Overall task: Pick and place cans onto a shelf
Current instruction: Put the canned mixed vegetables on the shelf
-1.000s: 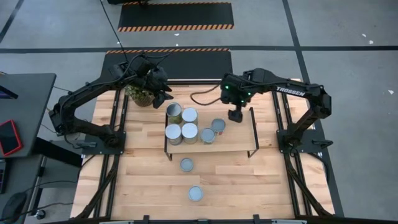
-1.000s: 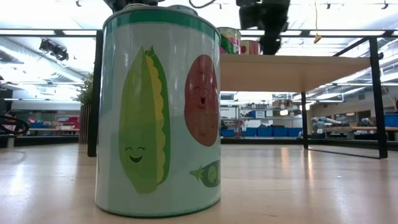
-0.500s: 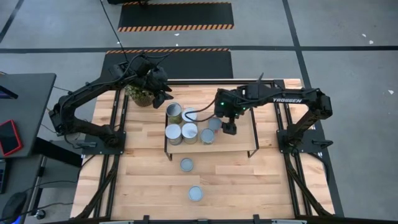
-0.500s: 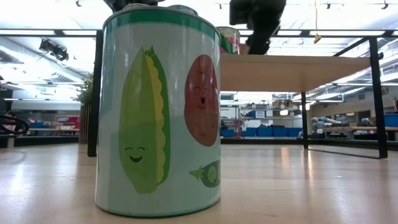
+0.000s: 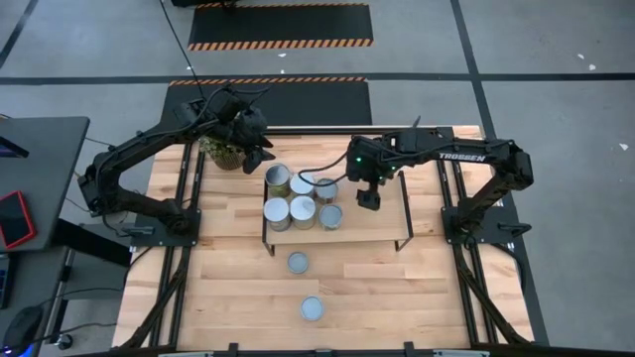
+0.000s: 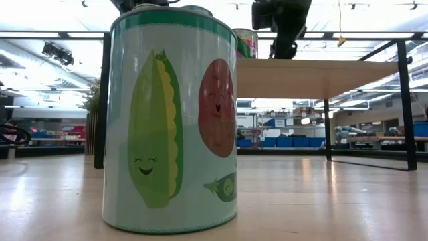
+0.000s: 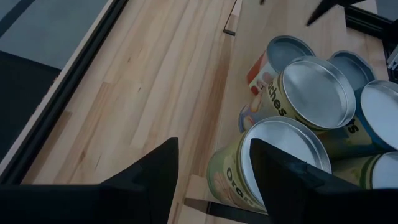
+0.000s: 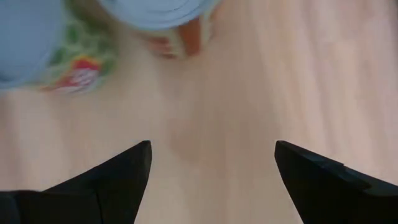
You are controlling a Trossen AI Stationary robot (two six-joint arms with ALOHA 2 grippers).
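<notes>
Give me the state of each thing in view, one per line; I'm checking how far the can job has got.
Shelf: holds six cans, right half bare.
Six cans: upright, clustered at the shelf's left end.
Two cans: upright on the table in front of the shelf, not yet placed.
Right gripper: open, empty, above the shelf beside the cluster.
Left gripper: part open, empty, by the plant.

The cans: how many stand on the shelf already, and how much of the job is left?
Done: six small metal cans with round pale tops stand grouped on the left part of the low light-wood shelf. In hand: nothing; the right gripper hangs open and empty over the shelf. The left gripper waits by the potted green plant. Left: two cans on the wooden tabletop.
</notes>
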